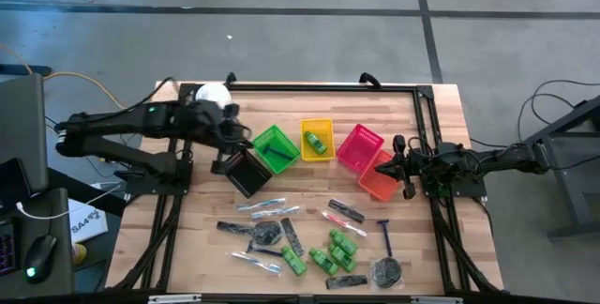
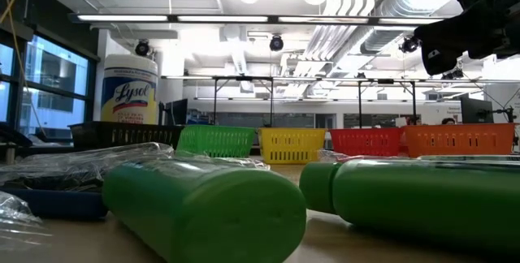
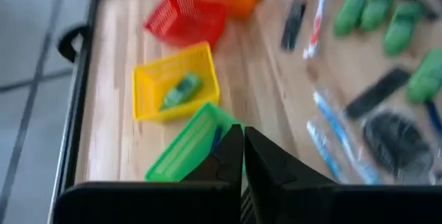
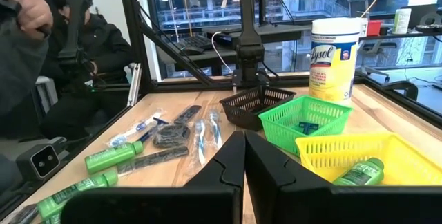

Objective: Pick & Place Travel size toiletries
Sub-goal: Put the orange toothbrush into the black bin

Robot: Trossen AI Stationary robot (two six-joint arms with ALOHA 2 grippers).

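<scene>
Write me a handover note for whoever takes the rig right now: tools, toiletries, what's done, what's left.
Left tool: shut, empty, above the green basket.
Right tool: shut, empty, waiting by the orange basket.
Done: one green bottle lies in the yellow basket; a blue-handled razor lies in the green basket.
Left: loose on the table are more green bottles, combs, wrapped sticks, another razor and a round dark packet. All need sorting into baskets.
</scene>
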